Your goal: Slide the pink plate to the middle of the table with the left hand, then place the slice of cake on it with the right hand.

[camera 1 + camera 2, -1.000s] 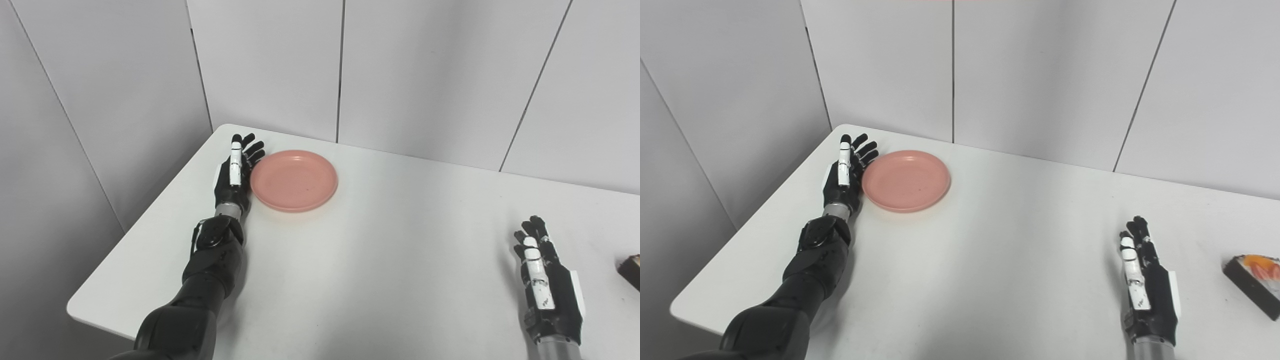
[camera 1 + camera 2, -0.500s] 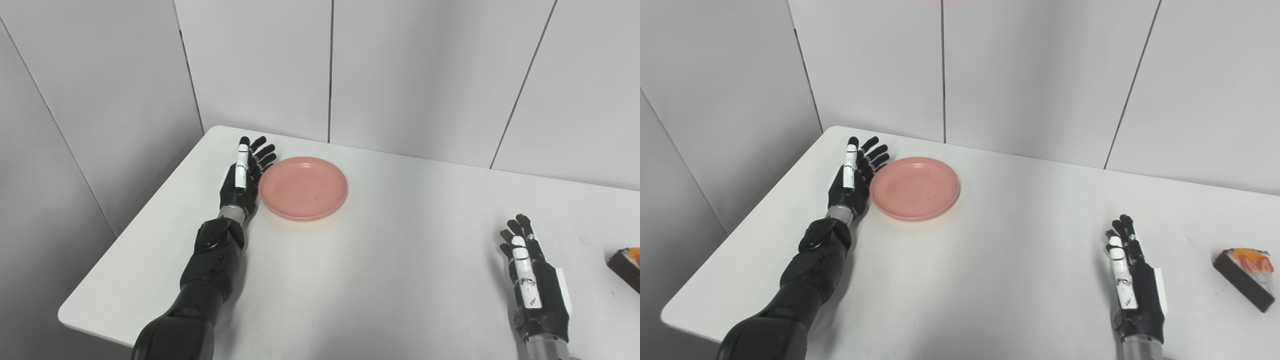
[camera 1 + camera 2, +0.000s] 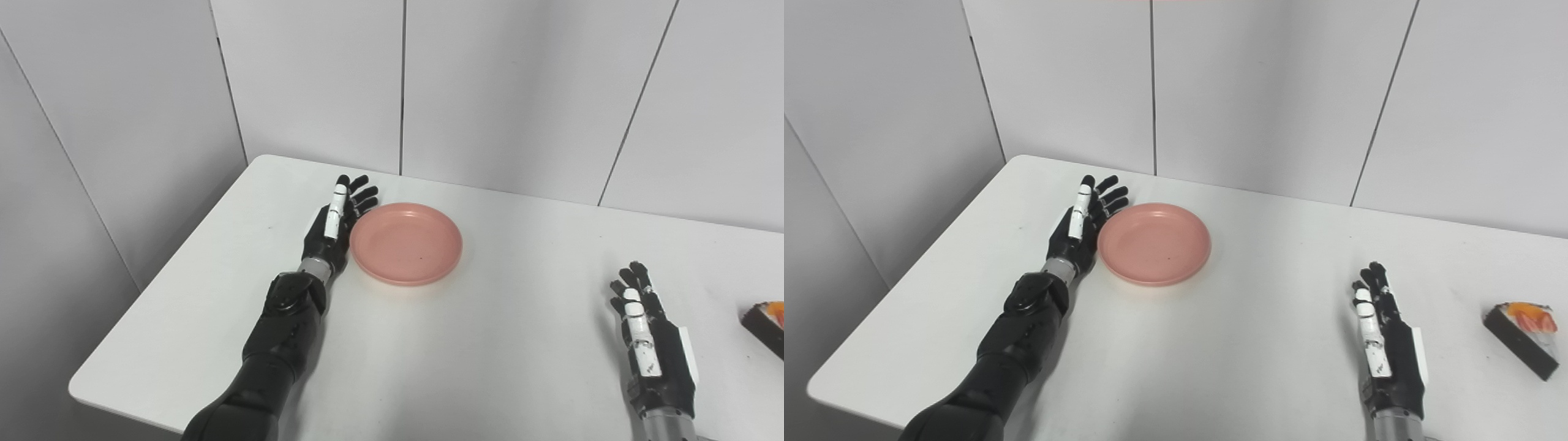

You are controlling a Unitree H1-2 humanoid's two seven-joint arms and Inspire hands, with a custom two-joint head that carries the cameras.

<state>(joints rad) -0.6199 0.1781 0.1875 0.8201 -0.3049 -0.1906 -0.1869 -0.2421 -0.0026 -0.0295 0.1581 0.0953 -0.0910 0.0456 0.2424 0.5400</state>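
An empty pink plate (image 3: 405, 244) lies flat on the white table (image 3: 490, 343), left of the middle. My left hand (image 3: 334, 222) stands edge-on against the plate's left rim, open, fingers straight and spread, holding nothing. A slice of cake (image 3: 1522, 331) with a dark base and orange-red topping sits near the table's right side; the left eye view cuts most of it off. My right hand (image 3: 1384, 352) rests near the front right, open and flat, a short way left of the cake and apart from it.
Grey panelled walls (image 3: 404, 86) close off the back and left of the table. The table's left edge and rounded front-left corner (image 3: 79, 392) lie close to my left forearm.
My left hand has pushed the plate rightward across the table, away from the back-left corner. The camera also shifted a little. My right hand has stayed about where it was.
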